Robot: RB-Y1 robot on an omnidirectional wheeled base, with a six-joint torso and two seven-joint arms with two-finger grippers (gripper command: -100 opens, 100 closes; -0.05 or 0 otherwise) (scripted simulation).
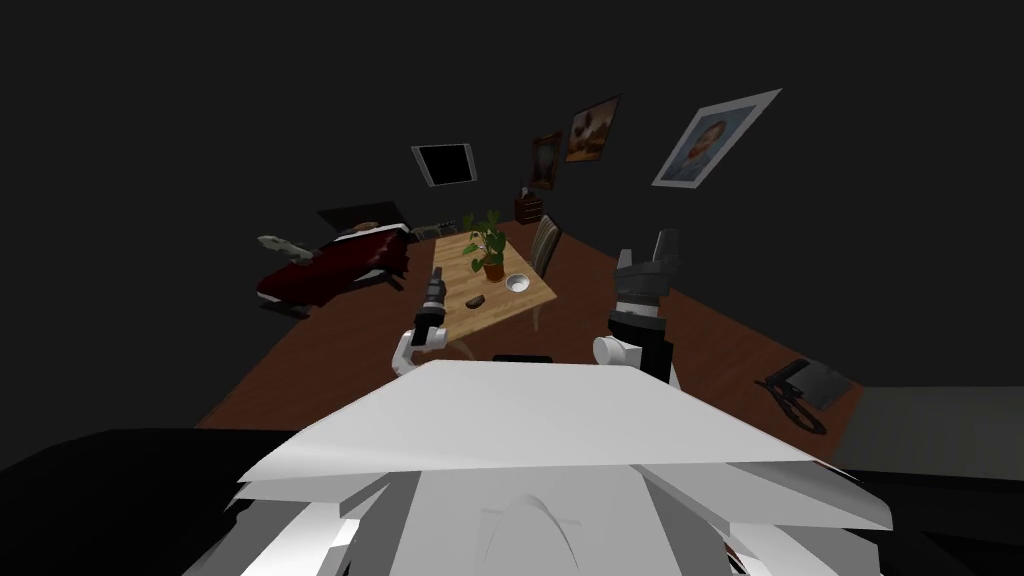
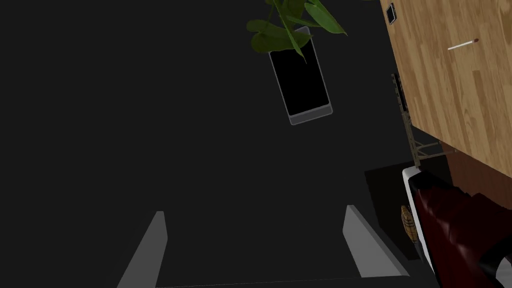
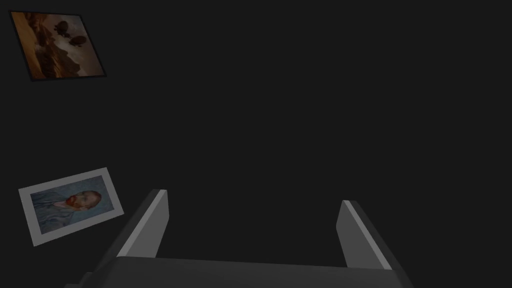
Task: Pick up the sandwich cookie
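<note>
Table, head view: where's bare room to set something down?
Bare: far left corner of the table, and the strip along its near edge in front of cookie and bowl. Crowded: around the plant, bowl close beside it.

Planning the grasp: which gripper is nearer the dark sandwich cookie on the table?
Left. The left gripper hovers by the table's left edge, close beside the sandwich cookie; the right gripper is raised beyond the table's right side, clearly farther.

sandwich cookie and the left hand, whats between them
Only bare wooden table. In the head view nothing stands in the short stretch from the left hand to the dark sandwich cookie.
</note>
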